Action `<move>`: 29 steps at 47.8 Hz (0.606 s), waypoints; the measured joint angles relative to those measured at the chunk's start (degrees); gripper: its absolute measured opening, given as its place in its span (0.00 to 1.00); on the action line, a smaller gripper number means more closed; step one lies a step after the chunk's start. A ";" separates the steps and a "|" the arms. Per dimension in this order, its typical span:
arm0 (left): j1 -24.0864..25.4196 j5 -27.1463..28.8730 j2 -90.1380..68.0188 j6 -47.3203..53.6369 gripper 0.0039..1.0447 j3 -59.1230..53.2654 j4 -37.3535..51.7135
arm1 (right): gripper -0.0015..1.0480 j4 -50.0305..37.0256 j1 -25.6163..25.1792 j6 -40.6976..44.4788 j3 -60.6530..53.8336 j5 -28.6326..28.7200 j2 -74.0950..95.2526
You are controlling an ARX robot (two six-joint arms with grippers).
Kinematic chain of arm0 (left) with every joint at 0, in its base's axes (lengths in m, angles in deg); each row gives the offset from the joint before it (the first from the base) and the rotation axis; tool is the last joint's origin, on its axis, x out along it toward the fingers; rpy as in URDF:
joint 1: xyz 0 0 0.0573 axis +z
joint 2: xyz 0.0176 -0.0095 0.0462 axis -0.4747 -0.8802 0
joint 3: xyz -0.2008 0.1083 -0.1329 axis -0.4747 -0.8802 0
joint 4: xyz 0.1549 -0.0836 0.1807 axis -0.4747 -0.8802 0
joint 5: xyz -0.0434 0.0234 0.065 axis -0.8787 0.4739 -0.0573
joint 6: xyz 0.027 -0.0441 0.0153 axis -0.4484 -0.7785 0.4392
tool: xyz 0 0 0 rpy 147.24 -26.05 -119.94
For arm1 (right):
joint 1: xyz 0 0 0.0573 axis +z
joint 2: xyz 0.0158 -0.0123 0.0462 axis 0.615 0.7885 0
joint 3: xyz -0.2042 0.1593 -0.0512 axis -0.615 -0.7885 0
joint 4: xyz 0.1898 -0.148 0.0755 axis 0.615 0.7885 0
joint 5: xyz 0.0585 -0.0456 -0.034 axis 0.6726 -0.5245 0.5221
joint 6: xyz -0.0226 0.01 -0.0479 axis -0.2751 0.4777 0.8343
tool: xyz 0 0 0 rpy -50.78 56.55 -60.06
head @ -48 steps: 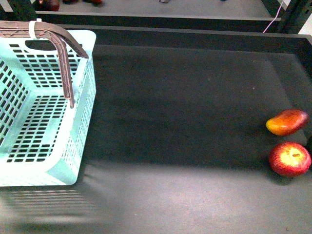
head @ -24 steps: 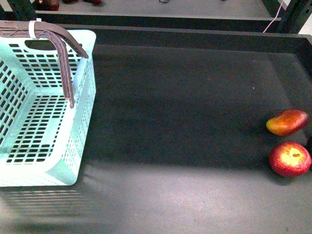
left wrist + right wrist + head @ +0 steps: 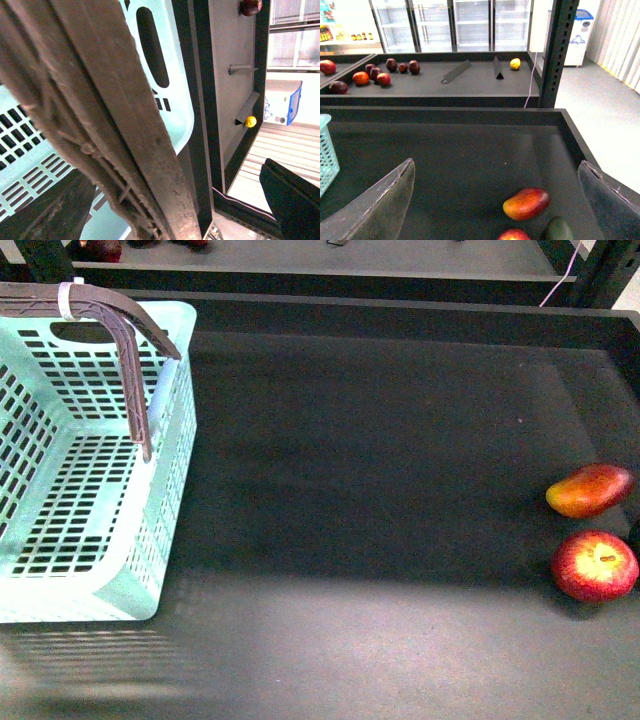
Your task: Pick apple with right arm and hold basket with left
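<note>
- Resting on the dark worktop (image 3: pixel 380 460) at its far right side, the apple (image 3: pixel 595 566) sits stem dimple up, red with a yellow patch; nothing touches it
- just behind it, nearly touching, lies a mango-shaped red-orange fruit (image 3: pixel 590 490)
- the basket (image 3: pixel 175 440) stands at the left side of the worktop, well apart from both fruits; its slotted floor shows bare; its brown handles (image 3: pixel 125 335) are swung up, bound by a white tie (image 3: pixel 67 300)
- neither arm shows in the front view
- the left gripper (image 3: pixel 175 172) is at the handles, which fill most of its wrist view with the turquoise wall behind them; its jaws stand spread, the handle bar running between them, close against one finger (image 3: pixel 45 212) and clear of the other (image 3: pixel 292 200)
- the right gripper (image 3: pixel 496 164) hangs above the worktop's right part, jaws spread wide and holding nothing; the apple, cut by the frame edge, and the red-orange fruit show between its fingers (image 3: pixel 385 205), a dark green fruit (image 3: pixel 557 230) just beside them
- a back shelf (image 3: pixel 470 87) carries more red fruit
</note>
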 joint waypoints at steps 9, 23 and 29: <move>-1.88 1.70 -2.10 -0.98 0.94 1.81 -0.02 | 0.92 0.00 0.00 0.02 0.00 0.02 0.00; -2.10 4.50 -5.11 -2.05 0.94 4.81 -1.73 | 0.92 0.00 0.00 0.02 0.00 0.00 0.00; -2.10 4.92 -5.60 -2.05 0.75 5.92 -2.14 | 0.92 0.00 0.00 0.00 0.00 0.00 0.00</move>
